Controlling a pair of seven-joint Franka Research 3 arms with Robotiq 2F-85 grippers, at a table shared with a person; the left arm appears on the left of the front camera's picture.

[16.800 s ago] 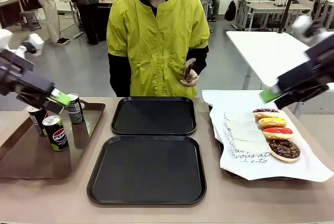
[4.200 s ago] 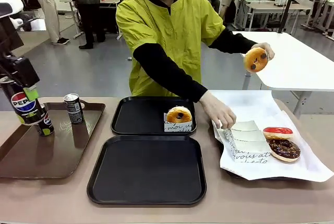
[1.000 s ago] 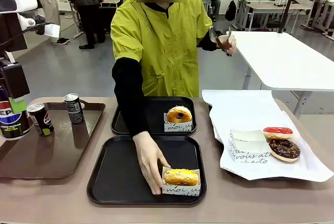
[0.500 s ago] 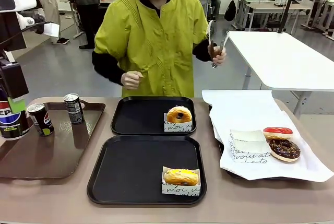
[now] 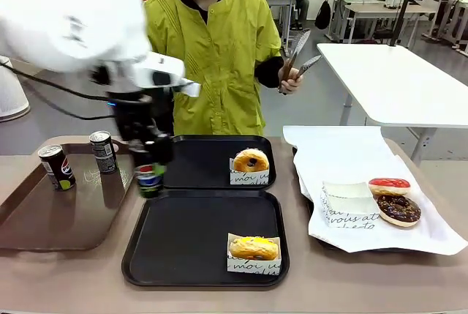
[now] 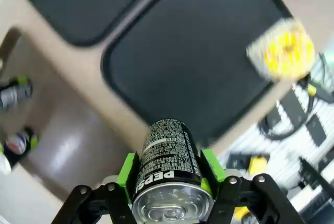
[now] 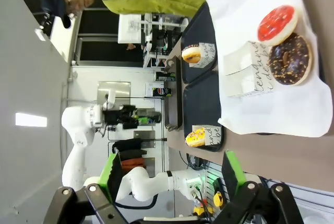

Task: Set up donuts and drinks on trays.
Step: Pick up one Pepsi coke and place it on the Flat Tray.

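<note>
My left gripper (image 5: 152, 162) is shut on a Pepsi can (image 5: 150, 182) and holds it upright over the left rims where the far black tray (image 5: 183, 167) meets the near black tray (image 5: 183, 241). In the left wrist view the can (image 6: 166, 151) stands between the green pads of the gripper (image 6: 169, 174). A dark-topped donut (image 5: 251, 161) in a paper sleeve sits on the far tray. A yellow donut (image 5: 254, 248) in its sleeve sits on the near tray. My right gripper (image 7: 172, 177) is open with nothing in it, off to the side of the table.
Two more cans (image 5: 56, 166) (image 5: 103, 151) stand on the brown tray (image 5: 44, 219) at left. At right, white paper (image 5: 344, 153) carries a red donut (image 5: 389, 186), a chocolate donut (image 5: 397, 209) and spare sleeves (image 5: 347, 200). The person holds tongs (image 5: 296, 58) behind the trays.
My left arm has swung right with the can, from beside the brown tray to the black trays' left rims. The person's free hand has dropped out of sight.
</note>
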